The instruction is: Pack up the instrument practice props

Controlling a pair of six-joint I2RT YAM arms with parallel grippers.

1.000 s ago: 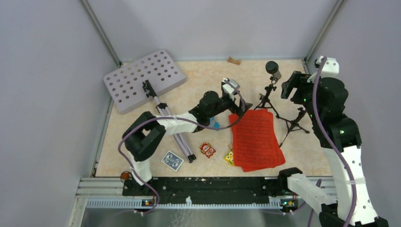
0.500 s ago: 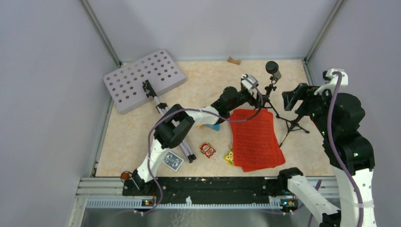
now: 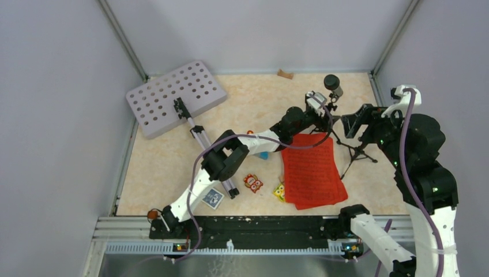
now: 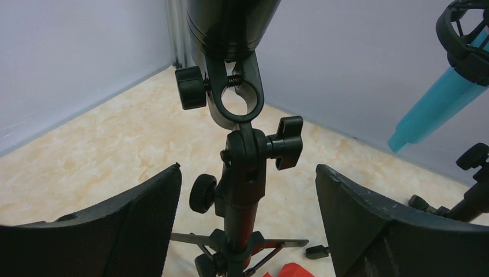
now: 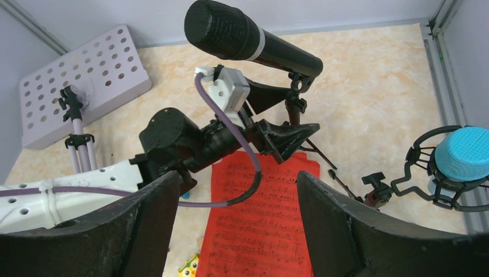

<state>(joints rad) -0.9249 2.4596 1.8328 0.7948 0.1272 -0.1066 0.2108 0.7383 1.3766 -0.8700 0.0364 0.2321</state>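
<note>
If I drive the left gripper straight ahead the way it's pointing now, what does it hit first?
The upright stem of the black mic tripod carrying the dark microphone. It stands centred ahead of the left gripper, between its open fingers. How near is hard to judge.

My left gripper (image 4: 247,167) straddles the stem of the small black mic tripod (image 4: 241,196), with a wide gap on either side. The dark microphone (image 4: 230,23) directly overhead blocks my way up. The slanted blue microphone (image 4: 429,109) crowds my right.
</note>
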